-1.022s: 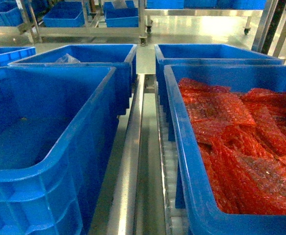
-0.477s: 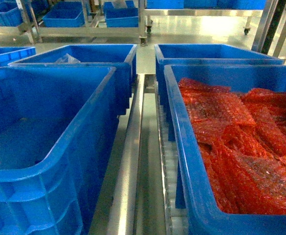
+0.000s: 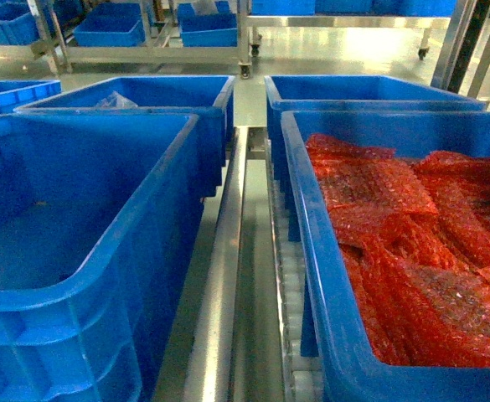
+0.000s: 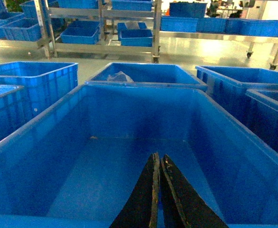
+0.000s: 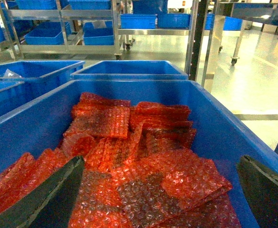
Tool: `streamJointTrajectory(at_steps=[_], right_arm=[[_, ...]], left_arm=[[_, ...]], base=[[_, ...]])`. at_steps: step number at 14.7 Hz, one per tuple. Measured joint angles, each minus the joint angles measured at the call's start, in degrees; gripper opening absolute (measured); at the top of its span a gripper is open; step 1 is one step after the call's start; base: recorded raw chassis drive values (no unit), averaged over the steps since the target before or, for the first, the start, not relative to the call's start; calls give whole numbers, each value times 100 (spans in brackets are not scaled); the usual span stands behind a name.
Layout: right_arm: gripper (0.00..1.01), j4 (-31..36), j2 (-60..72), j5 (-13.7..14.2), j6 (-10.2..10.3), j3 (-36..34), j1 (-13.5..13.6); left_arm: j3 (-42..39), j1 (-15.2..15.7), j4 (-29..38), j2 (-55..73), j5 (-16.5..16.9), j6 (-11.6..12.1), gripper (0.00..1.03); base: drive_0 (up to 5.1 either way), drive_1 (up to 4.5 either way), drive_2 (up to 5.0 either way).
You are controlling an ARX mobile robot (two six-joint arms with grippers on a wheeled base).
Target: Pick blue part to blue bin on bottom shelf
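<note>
Blue bin (image 3: 77, 251) unlabelled, beside crate (image 3: 312, 251) of red bubble-wrap packets (image 3: 412, 251).

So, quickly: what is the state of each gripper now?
Left gripper: closed, holding nothing, above the empty bin.
Right gripper: open, empty, above the red bags.

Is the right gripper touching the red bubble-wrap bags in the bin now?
Cannot tell. In the right wrist view the open right gripper hangs over the red bubble-wrap bags; its left finger overlaps them, but neither contact nor gap shows.

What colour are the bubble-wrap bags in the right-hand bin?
Red-orange bubble-wrap bags, piled in the blue bin; clearest in the right wrist view.
</note>
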Motion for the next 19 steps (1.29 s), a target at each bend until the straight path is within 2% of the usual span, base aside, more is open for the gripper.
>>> streamJointTrajectory(at_steps=[4, 9, 10, 11, 14, 15, 16, 17, 19], right_arm=[[98, 0, 0, 0, 0, 0, 0], [98, 0, 0, 0, 0, 0, 0], [98, 0, 0, 0, 0, 0, 0], [98, 0, 0, -2, 0, 0, 0], [98, -4, 0, -2, 0, 0, 0], [98, -4, 0, 0, 0, 0, 0], [98, -2, 0, 0, 0, 0, 0], [98, -2, 0, 0, 0, 0, 0], [98, -2, 0, 0, 0, 0, 0]], left_arm=[[0, -2, -673, -669, 0, 0, 2], [0, -2, -1180, -1196, 0, 0, 2], [4, -2, -1906, -1663, -4, 0, 2], [2, -2, -2216, -2135, -7, 0, 2], [4, -2, -2188, -2133, -2, 15, 2], [2, -2, -2208, -2133, 0, 13, 17], [2, 0, -2208, -2133, 0, 13, 59], [4, -2, -2208, -2133, 0, 15, 79], [2, -2, -2205, -2133, 0, 13, 97]], base=[[0, 0, 0], [0, 0, 0], [0, 0, 0], [0, 0, 0], [0, 0, 0], [0, 0, 0], [0, 0, 0], [0, 0, 0], [0, 0, 0]])
